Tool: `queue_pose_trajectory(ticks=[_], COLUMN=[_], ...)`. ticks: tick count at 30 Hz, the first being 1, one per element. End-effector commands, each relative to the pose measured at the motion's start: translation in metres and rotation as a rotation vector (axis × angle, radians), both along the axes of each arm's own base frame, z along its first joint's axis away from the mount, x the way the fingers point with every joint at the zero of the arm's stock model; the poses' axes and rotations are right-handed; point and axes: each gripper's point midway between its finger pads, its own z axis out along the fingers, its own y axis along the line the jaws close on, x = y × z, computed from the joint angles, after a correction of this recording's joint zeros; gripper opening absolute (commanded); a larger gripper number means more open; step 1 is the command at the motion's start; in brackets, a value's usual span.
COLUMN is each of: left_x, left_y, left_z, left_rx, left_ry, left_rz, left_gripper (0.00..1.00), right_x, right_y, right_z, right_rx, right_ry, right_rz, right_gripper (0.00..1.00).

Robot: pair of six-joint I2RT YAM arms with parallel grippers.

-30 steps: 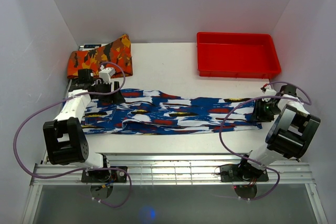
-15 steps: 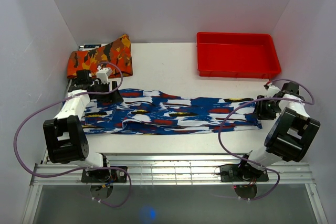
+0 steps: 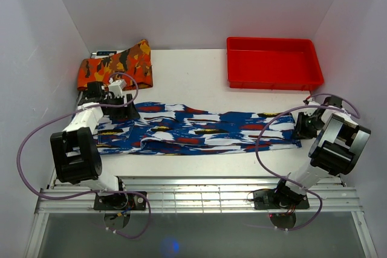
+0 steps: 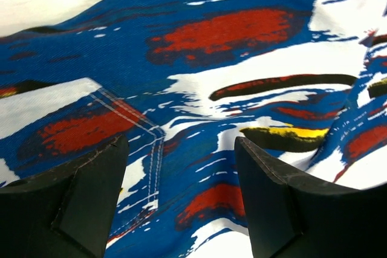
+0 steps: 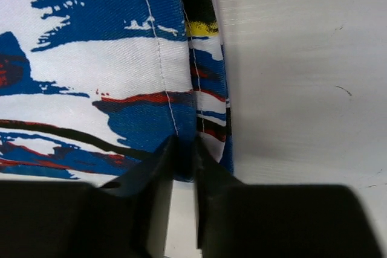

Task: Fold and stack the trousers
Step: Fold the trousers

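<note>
**Trousers flat, right gripper on the leg end**

The white tabletop (image 3: 187, 74) is carrying everything. The trousers (image 3: 193, 130) are lying stretched across its middle, running left to right, the waist end at the left and the leg ends at the right. They appear to be folded lengthwise, one leg over the other, with a fold line showing along the near side. The blue, white and red print is facing up.

A red tray (image 3: 272, 81) is sitting at the far right, well apart from the trousers. An orange cloth (image 3: 118, 64) with black and yellow blotches is lying folded at the far left corner, near the waist end but not touching it.

The left gripper (image 3: 123, 110) is hanging over the far left part of the trousers. In its wrist view the left gripper (image 4: 180, 149) is standing with jaws wide apart and nothing between them. The fabric is lying just beneath, and a stitched pocket (image 4: 91, 119) is showing between the fingers.

The right gripper (image 3: 300, 126) is sitting at the right end of the trousers. In its wrist view the right gripper (image 5: 184, 149) is pinching the stitched hem (image 5: 181, 58), jaws nearly together on the fabric edge, with bare tabletop to the right of it.
</note>
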Motion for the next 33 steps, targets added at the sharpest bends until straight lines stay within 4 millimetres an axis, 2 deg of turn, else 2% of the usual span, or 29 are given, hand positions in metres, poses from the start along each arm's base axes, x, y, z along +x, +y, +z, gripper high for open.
queue_pose_trajectory(ticks=[1, 2, 9, 14, 33], left_x=[0.002, 0.001, -0.002, -0.005, -0.008], left_y=[0.010, 0.013, 0.029, 0.035, 0.040], left_z=[-0.004, -0.006, -0.027, -0.039, -0.045], left_rx=[-0.012, -0.020, -0.034, -0.025, -0.015], left_ry=[0.021, 0.032, 0.114, 0.151, 0.166], left_rz=[0.073, 0.086, 0.164, 0.189, 0.192], left_gripper=[0.82, 0.82, 0.82, 0.82, 0.82], right_x=[0.004, 0.007, 0.021, 0.021, -0.001], right_y=[0.001, 0.001, -0.005, -0.009, -0.036], right_z=[0.000, 0.004, 0.035, 0.048, 0.032], right_rx=[0.027, 0.026, 0.000, -0.031, -0.142], right_ry=[0.002, -0.009, -0.078, -0.094, -0.050], right_rz=[-0.004, -0.001, 0.015, 0.020, 0.006], right_gripper=[0.16, 0.08, 0.08, 0.08, 0.08])
